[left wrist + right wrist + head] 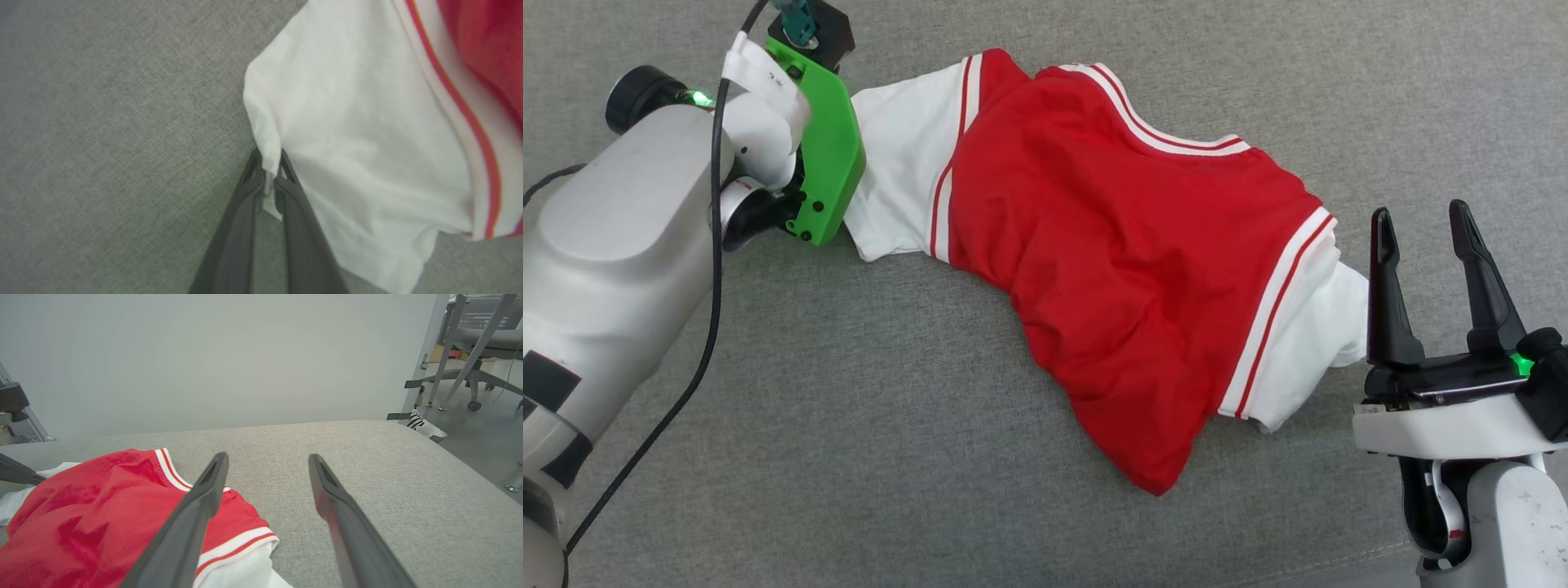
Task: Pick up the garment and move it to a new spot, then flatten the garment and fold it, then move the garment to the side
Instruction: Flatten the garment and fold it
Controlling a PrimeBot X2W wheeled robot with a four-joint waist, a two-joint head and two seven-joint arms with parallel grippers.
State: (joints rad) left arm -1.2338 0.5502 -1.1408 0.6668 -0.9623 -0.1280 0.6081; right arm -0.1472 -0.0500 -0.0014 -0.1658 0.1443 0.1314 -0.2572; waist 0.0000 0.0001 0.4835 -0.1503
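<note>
Head view, starting closest to the robot: the right gripper [1419, 211] sits low at the right. Its two dark fingers are spread wide with nothing between them, and they point away across the grey cushion [849, 425]. It is parked just beside the near sleeve [1327, 327] of the garment [1127, 245], though I cannot tell whether a finger brushes the cloth. To my eye it is an arm waiting for its turn, placed where it could take that end.

The garment lies rumpled across the middle of the cushion, running slantwise from lower right to upper left. The plain red side is up, the striped trim shows at the shoulders, and the hem is bunched to a point toward the robot. It is neither flat nor folded, so I judge the task to be at the flattening step.

Farther out, the left arm reaches over to the far sleeve [898, 163], and its green bracket [829, 155] hides the fingers from above. The left wrist view settles it. The left gripper [269, 159] is clenched on the outer edge of that white sleeve, and a small fold of fabric is pinched and puckered between the fingertips. Gripping a sleeve end makes sense, because pulling from there would let the body of the shirt spread open instead of balling up.

Beyond the cushion's far edge, the right wrist view shows a pale wall [204, 355], a striped shoe [425, 426] on the floor at the corner, and an office chair [482, 335] behind it.
</note>
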